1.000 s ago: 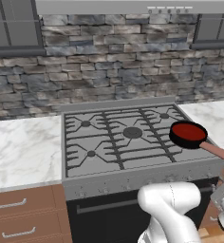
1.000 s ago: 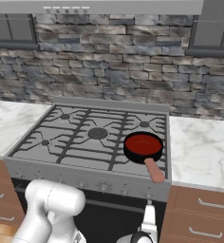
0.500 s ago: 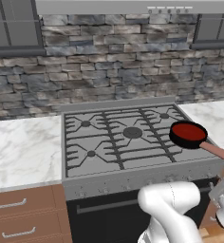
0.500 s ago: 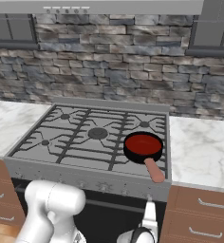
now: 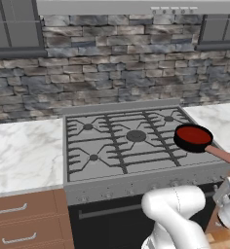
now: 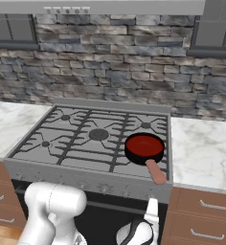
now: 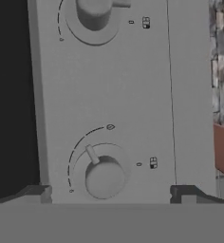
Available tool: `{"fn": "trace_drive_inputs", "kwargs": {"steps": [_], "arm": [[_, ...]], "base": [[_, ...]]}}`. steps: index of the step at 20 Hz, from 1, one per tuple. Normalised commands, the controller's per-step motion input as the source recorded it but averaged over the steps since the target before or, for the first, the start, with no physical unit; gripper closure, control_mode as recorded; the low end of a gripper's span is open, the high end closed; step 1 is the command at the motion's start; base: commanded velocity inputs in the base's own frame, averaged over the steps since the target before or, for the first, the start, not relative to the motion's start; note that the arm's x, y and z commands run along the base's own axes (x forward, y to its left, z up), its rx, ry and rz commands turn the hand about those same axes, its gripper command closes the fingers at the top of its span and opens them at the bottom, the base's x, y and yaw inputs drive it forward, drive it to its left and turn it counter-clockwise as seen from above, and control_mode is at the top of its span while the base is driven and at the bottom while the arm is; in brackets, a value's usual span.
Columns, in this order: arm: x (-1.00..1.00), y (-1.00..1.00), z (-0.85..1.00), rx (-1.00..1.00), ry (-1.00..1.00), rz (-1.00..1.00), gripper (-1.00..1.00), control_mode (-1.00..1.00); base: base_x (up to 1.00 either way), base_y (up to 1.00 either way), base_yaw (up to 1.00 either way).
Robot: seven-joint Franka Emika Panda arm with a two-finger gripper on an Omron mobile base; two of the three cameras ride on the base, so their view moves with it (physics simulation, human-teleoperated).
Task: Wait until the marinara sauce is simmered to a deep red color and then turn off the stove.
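The marinara sauce [image 5: 193,134] [image 6: 143,145] is a smooth red disc in a small black skillet on the front right burner of the stove [image 5: 136,182] [image 6: 86,178]. The skillet's brown handle [image 5: 221,154] [image 6: 156,172] juts past the stove's front edge. In the hand view my gripper [image 7: 109,194] is open and close to the grey front panel. A round knob [image 7: 103,176] lies between its two fingertips without touching them. That knob's pointer is turned toward the upper left of the view. A second knob [image 7: 92,12] sits further along the panel.
Marble counters [image 5: 24,155] [image 6: 206,148] flank the stove, with brown drawers [image 6: 201,210] below. The black oven door [image 7: 12,95] borders the panel. A stone backsplash and grey upper cabinets stand behind. My white arm [image 5: 175,209] [image 6: 52,206] is low before the oven.
My hand has shifted slightly in front of the stove's right end. The skillet and the sauce look the same.
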Motion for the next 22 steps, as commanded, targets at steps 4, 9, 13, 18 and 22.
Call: {"fn": "trace_drive_inputs", "kwargs": {"steps": [4,9,13,18,22], "arm": [[0.23,0.00,-0.46,-0.12,0.04,0.00,-1.00,-1.00],[0.10,0.10,-0.31,-0.13,0.01,0.00,-1.00,-1.00],[0.00,0.00,0.00,-0.01,0.00,0.00,-1.00,-1.00],[-0.04,0.00,0.12,0.01,0.00,0.00,-1.00,-1.00],[0.06,0.00,0.17,0.01,0.03,0.00,-1.00,-1.00]], "base": [[0.00,0.00,0.00],[0.00,0.00,0.00],[0.00,0.00,0.00],[0.00,0.00,0.00],[0.00,0.00,0.00]]}}
